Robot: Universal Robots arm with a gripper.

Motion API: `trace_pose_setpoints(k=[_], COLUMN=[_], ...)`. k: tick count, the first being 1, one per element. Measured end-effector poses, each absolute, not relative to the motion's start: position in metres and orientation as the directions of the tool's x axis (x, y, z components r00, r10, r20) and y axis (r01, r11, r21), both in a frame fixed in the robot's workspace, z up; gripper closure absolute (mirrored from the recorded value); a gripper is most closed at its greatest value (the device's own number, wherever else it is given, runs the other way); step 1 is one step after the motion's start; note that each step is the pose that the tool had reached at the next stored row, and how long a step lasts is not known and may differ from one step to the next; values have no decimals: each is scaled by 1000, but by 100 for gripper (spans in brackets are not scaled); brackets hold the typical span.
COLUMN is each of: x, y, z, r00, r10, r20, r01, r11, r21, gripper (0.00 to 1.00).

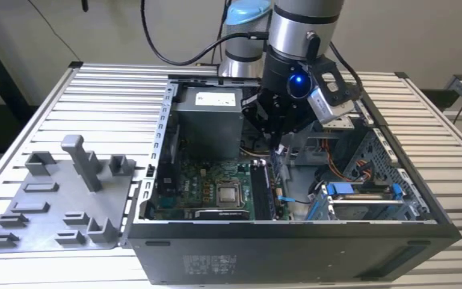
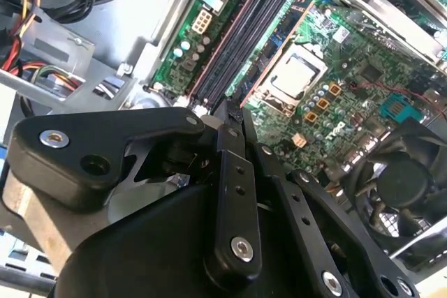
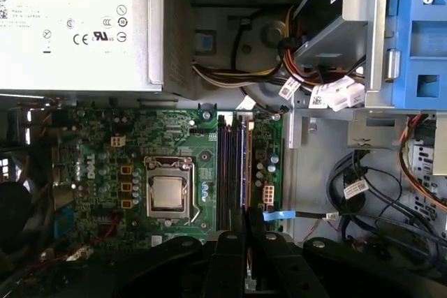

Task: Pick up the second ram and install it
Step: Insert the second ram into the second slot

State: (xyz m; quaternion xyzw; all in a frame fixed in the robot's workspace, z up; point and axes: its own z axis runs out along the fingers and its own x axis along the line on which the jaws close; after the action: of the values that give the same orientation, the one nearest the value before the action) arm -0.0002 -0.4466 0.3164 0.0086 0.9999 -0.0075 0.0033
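Note:
My gripper (image 1: pixel 277 137) hangs inside the open computer case (image 1: pixel 295 241), just above the black memory slots (image 1: pixel 261 186) on the green motherboard. In both wrist views its black fingers (image 3: pixel 230 242) stand almost together over the near end of the slots (image 3: pixel 234 172). A thin dark strip, seen edge-on between the fingers, is the second ram (image 3: pixel 246 259). It also shows as a narrow bluish sliver below the gripper (image 1: pixel 278 155). The gripper (image 2: pixel 234 111) is shut on it, and most of the stick shows beyond the fingertips.
The processor socket (image 3: pixel 167 192) lies beside the slots, and the grey power supply (image 1: pixel 207 120) stands behind them. Loose cables (image 3: pixel 321 92) and a blue drive bracket (image 1: pixel 360 189) are at the exterior view's right. A grey plastic tray (image 1: pixel 22 238) lies outside the case at the left.

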Motion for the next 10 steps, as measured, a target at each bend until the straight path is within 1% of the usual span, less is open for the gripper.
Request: trace_pose_setpoints(k=[10], x=[-3], y=[-447], z=[298], r00=[-1000], r10=[18], r20=[-6], r01=[18], r11=[1000], r21=[-15], gripper=[87])
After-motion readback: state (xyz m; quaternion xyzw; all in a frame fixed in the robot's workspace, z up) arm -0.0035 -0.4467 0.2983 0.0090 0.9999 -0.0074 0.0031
